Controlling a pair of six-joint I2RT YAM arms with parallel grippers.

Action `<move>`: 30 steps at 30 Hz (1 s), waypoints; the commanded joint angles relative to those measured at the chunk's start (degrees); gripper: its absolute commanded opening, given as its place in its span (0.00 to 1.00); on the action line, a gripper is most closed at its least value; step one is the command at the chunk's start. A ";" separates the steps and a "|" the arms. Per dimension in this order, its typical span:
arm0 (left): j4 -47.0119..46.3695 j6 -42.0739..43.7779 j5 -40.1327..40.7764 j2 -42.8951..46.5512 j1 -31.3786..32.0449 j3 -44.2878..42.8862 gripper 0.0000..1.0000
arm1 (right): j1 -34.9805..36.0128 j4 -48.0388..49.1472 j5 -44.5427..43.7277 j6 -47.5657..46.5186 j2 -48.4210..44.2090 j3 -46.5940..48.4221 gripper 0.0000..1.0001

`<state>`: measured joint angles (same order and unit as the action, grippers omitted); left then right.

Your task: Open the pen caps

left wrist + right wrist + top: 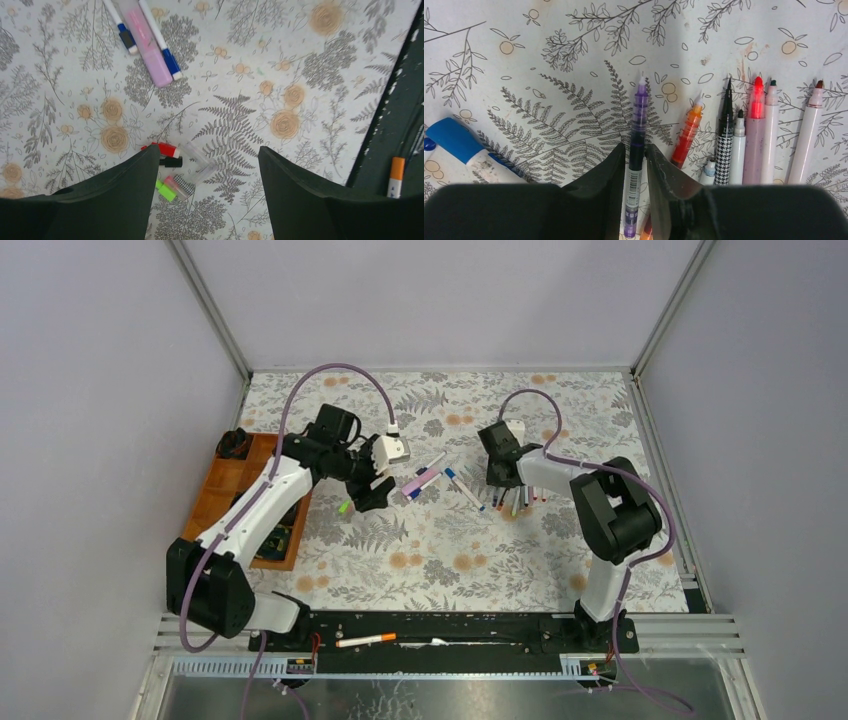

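Observation:
Several loose pen caps lie under my left gripper (207,150): a red cap (162,149), a black cap (171,162), a green cap (165,191), a houndstooth cap (181,185) and a clear cap (200,161). That gripper (375,490) hangs open above them, holding nothing. A pink highlighter (145,42) and two blue-capped pens (167,55) lie further off. My right gripper (636,150) is low over a purple pen (640,115), its jaws slightly apart on either side of the barrel. To its right, several uncapped pens (754,130) lie in a row.
A wooden tray (225,490) stands at the left edge, behind the left arm. An orange pen (365,640) lies on the black rail (480,625) at the near edge. A blue-capped pen (459,142) lies left of the right gripper.

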<state>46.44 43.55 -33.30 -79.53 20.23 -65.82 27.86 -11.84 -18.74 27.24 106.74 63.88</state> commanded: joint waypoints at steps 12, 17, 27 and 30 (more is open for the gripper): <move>7.22 -2.25 -4.13 4.72 0.25 -6.08 0.82 | 0.05 -5.53 -4.06 -2.51 -5.94 -4.63 0.26; 5.74 -4.36 -1.31 4.05 0.21 -6.41 0.89 | 0.54 -6.00 -1.51 -4.29 -8.93 -2.43 0.37; 3.65 -6.18 2.68 5.78 -0.35 -6.73 0.98 | 5.79 -2.40 17.46 -12.09 -4.95 4.31 0.64; 3.66 -6.95 3.15 6.23 -0.74 -6.93 0.99 | 6.38 -1.97 20.66 -13.18 -1.99 5.11 0.65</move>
<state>51.68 38.59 -32.10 -74.89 20.14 -70.72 33.10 -14.63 -6.44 17.72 100.95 66.59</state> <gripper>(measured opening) 0.983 0.646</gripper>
